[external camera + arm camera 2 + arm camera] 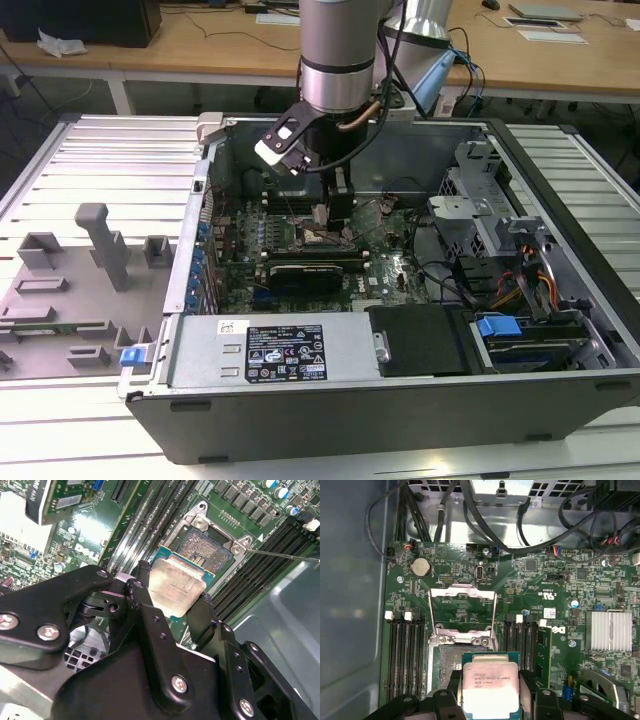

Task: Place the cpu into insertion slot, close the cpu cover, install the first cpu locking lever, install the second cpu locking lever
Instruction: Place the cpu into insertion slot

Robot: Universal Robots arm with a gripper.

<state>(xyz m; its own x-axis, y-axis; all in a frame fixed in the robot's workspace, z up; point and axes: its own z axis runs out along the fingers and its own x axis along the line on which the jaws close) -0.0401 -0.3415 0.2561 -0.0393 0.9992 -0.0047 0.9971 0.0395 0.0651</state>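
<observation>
My gripper (172, 594) is shut on the cpu (176, 585), a flat square chip with a silvery top and a green edge, pinched by two opposite sides between the black fingers (141, 596). It hangs a little above the insertion slot (206, 546), whose dark square centre lies bare, and the chip partly overlaps the slot's near edge. In the first wrist view the cpu (490, 687) sits just off the insertion slot (445, 662). The cpu cover (462, 594) is flipped open and stands up at an angle beyond it. In the exterior view the gripper (322, 212) hangs inside the computer case over the slot (322, 238).
Long black memory slots (405, 655) flank the socket on both sides. A thin metal lever rod (282, 556) sticks out beside the socket. A finned heat sink (608, 630) and black cables (485, 535) lie nearby. Case walls (330, 400) and a drive cage (480, 215) ring the board.
</observation>
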